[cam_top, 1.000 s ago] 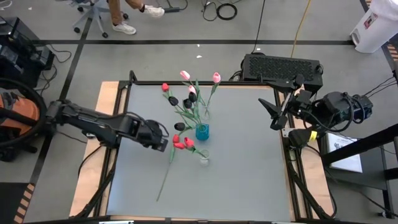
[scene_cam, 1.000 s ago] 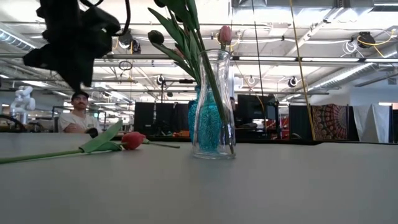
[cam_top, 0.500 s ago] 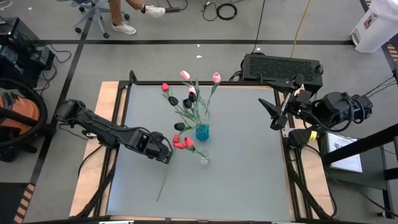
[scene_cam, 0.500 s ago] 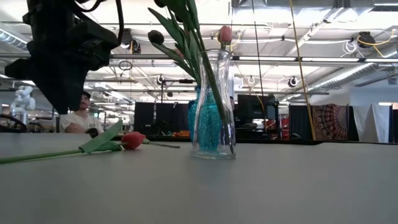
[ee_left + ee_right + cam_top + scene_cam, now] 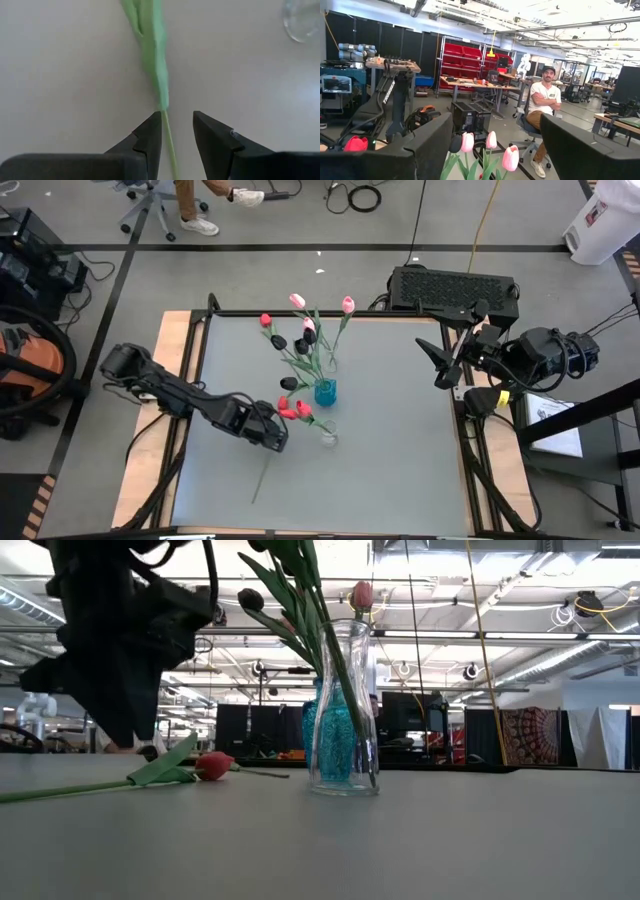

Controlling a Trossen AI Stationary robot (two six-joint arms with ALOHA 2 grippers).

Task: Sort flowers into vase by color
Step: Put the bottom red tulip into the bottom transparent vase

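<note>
A red tulip lies flat on the table, its stem [image 5: 262,475] pointing to the near edge and its head [image 5: 213,765] toward the vases. My left gripper [image 5: 277,436] hangs open just above it. In the left wrist view the thin stem [image 5: 169,145] runs between the two fingers [image 5: 177,122], just below the green leaf [image 5: 154,55]. A clear glass vase [image 5: 345,710] and a blue vase [image 5: 325,392] behind it hold pink, red and black tulips. My right gripper [image 5: 440,365] waits open at the table's right edge.
The clear vase [image 5: 328,438] stands close to the right of my left gripper and shows at the edge of the left wrist view [image 5: 302,20]. A black keyboard-like box [image 5: 455,290] lies beyond the far right corner. A seated person [image 5: 542,100] is in the room behind.
My left gripper has moved toward the table's near edge and a little right, and has come down over the stem of the lying tulip. The tulip has kept still.
</note>
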